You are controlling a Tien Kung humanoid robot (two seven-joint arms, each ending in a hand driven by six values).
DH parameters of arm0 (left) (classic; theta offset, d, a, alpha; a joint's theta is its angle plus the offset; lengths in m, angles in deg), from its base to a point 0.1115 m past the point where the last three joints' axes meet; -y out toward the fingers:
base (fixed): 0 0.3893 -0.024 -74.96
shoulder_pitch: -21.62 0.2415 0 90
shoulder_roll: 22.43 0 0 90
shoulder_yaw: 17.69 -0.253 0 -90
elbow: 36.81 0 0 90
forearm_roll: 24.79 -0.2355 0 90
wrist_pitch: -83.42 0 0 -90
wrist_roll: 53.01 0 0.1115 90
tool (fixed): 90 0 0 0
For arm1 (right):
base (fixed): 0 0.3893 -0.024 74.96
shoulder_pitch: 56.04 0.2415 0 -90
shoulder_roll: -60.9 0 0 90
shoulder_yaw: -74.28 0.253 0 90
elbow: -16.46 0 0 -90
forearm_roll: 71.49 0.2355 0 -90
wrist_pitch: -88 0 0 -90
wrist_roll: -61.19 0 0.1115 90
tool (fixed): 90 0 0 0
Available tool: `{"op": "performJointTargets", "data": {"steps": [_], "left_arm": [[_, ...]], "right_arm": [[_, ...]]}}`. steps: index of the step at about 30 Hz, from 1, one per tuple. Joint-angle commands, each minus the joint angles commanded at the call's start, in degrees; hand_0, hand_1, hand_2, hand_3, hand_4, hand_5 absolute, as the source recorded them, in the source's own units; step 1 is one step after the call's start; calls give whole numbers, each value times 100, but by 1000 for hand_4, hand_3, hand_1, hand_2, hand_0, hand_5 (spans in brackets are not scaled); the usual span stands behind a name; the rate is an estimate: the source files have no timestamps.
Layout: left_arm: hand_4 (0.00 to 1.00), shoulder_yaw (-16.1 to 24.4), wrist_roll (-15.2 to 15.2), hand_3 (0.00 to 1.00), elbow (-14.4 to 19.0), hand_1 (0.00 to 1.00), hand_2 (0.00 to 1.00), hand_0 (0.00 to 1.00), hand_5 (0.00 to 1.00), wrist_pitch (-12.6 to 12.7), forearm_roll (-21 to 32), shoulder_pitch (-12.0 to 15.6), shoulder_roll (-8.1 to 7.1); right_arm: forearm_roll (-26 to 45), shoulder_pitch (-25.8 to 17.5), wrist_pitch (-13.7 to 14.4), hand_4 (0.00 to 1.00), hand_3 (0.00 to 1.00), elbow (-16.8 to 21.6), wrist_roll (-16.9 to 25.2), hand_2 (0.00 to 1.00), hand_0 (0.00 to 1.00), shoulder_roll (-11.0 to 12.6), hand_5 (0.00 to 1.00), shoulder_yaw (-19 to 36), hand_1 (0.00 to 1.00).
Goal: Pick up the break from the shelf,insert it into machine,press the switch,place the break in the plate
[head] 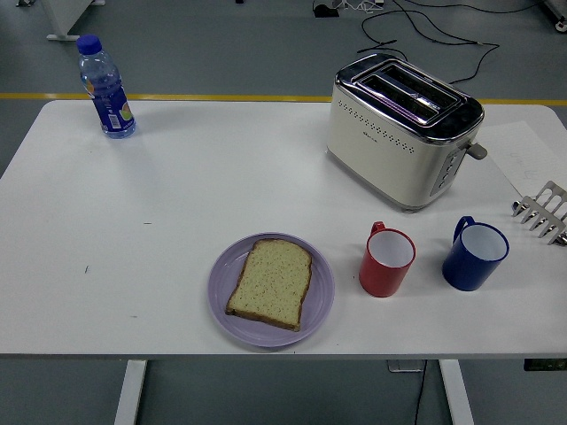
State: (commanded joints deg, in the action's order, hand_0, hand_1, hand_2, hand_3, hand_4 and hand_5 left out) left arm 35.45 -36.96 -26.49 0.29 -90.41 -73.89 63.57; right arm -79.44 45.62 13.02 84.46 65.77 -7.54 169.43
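Since the bread slice (pixel 269 283) lies flat on the purple plate (pixel 221 292) at lower centre, the task looks finished; the toaster (pixel 403 133) stands empty upper right, and neither hand is visible.

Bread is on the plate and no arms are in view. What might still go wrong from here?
The slice of bread already lies on the purple plate, so little remains. A returning arm might knock over the red mug or blue mug standing close beside it, in front of the toaster.
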Motion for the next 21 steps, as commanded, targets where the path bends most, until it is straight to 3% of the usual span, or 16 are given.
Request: {"op": "performJointTargets", "data": {"steps": [21], "left_arm": [[320, -6, -10, 602, 0, 572, 598, 650, 964, -1, 10, -27, 2]], "right_arm": [[-19, -39, 36, 459, 637, -134, -7, 696, 724, -75, 353, -29, 664]]}}
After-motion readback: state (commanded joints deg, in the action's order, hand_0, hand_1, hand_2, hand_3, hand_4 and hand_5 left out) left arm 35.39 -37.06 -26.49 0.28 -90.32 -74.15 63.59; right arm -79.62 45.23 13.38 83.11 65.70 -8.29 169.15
